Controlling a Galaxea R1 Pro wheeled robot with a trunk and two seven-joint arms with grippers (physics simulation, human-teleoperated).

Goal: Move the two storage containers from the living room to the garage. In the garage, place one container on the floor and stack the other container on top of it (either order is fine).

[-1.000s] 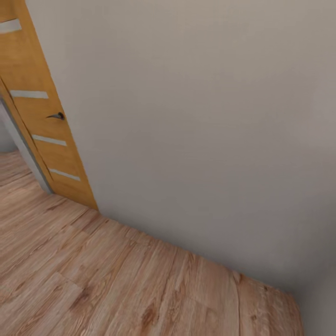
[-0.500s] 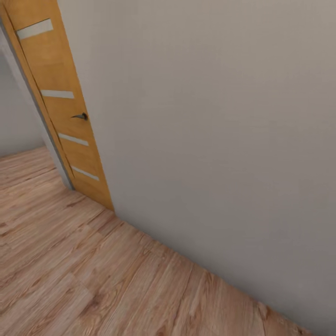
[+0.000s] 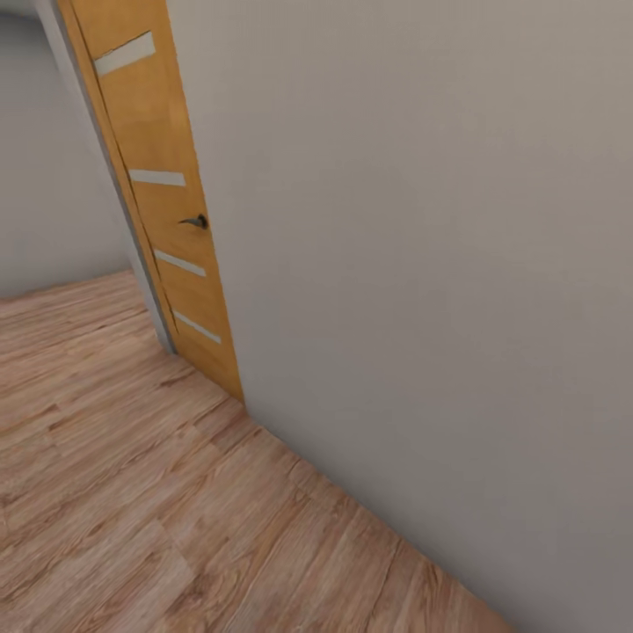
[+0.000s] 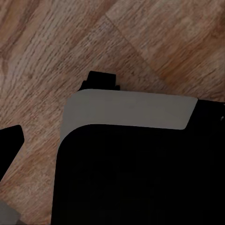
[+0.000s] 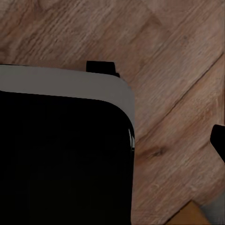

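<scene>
Honey wood door [image 3: 163, 189], grey wall [image 3: 422, 264], plank floor [image 3: 132, 510]

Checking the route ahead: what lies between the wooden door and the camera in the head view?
Bare wood-plank floor, seen in the head view, running alongside the grey wall up to the door.

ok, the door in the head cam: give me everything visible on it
The door is honey-coloured wood, a flat slab with four narrow pale horizontal inlays and a small dark lever handle. It appears tilted in the head view. Its bottom corner meets the wood-plank floor; one long edge abuts the plain grey wall, the other a grey frame strip.
</scene>
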